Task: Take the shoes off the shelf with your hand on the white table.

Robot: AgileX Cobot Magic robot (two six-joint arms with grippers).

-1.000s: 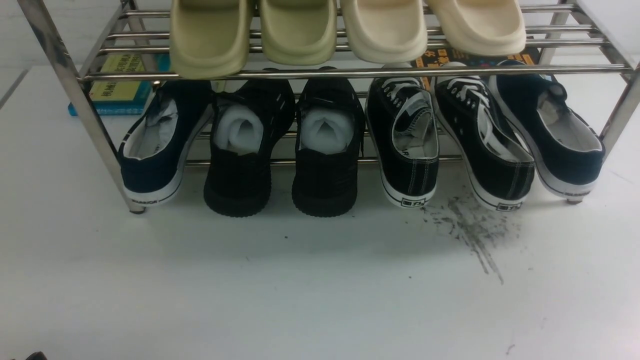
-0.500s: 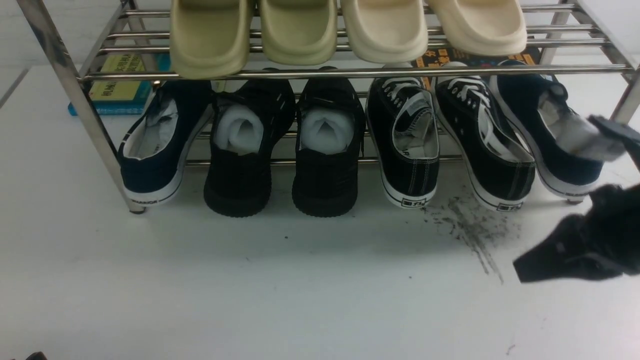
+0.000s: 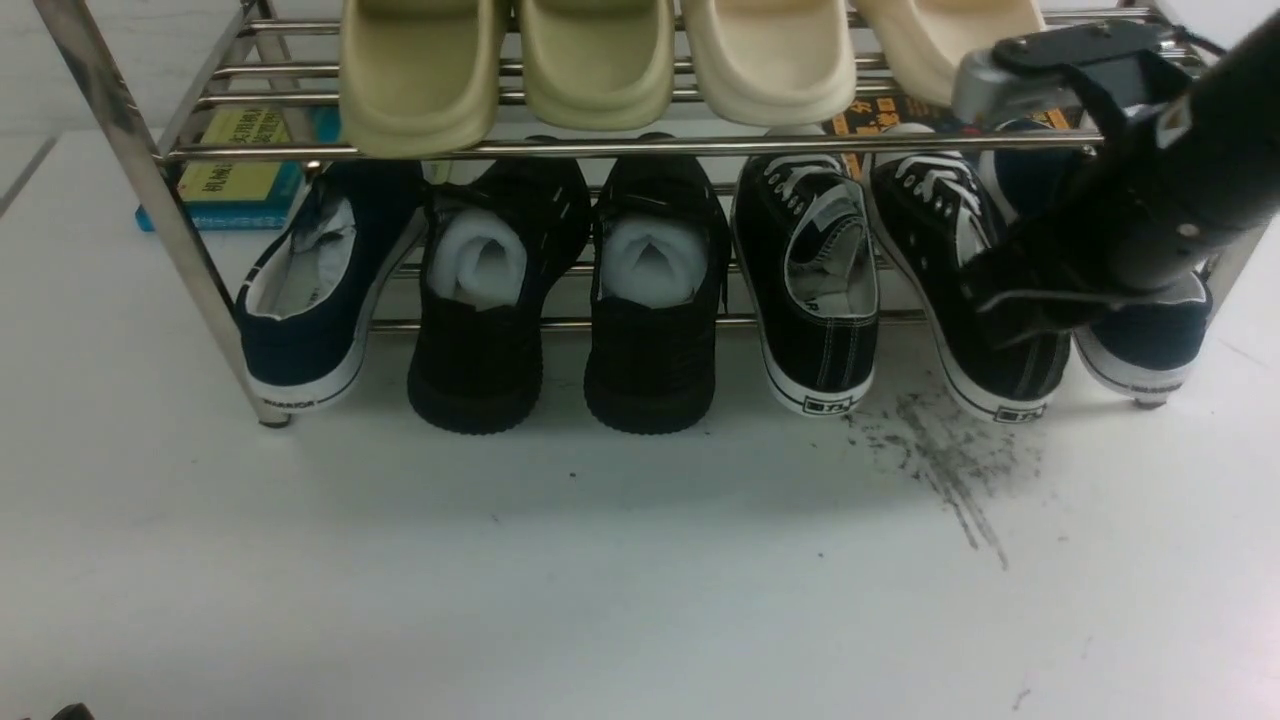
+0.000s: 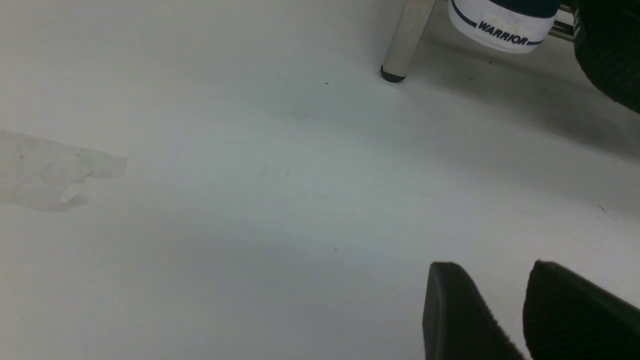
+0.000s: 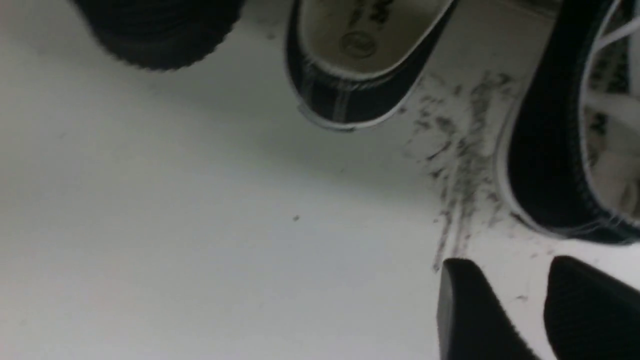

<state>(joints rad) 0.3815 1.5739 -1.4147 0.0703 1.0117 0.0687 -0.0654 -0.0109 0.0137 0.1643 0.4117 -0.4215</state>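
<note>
The shoes, black canvas sneakers with white laces, sit side by side on the lower tier of the chrome shelf (image 3: 600, 147): the left one (image 3: 815, 290) and the right one (image 3: 935, 220), heels toward me. My right gripper (image 3: 985, 300) hangs in front of the right sneaker's heel, hiding part of it. In the right wrist view that gripper (image 5: 510, 262) is open, with only white table (image 5: 150, 225) between its fingers; both heels (image 5: 350, 95) (image 5: 545, 160) lie just beyond. My left gripper (image 4: 495, 265) is open, low over bare table, empty.
Two all-black shoes stuffed with white paper (image 3: 480, 300) (image 3: 650, 300) stand left of the pair. Navy sneakers (image 3: 310, 300) (image 3: 1150, 340) sit at both ends. Foam slides (image 3: 600, 60) fill the top tier. Books (image 3: 235, 170) lie behind. Grey scuff marks (image 3: 950, 460) mark the table.
My right arm came in from the right edge, rose and moved in front of the right canvas sneaker and the navy one. Nothing on the shelf has moved.
</note>
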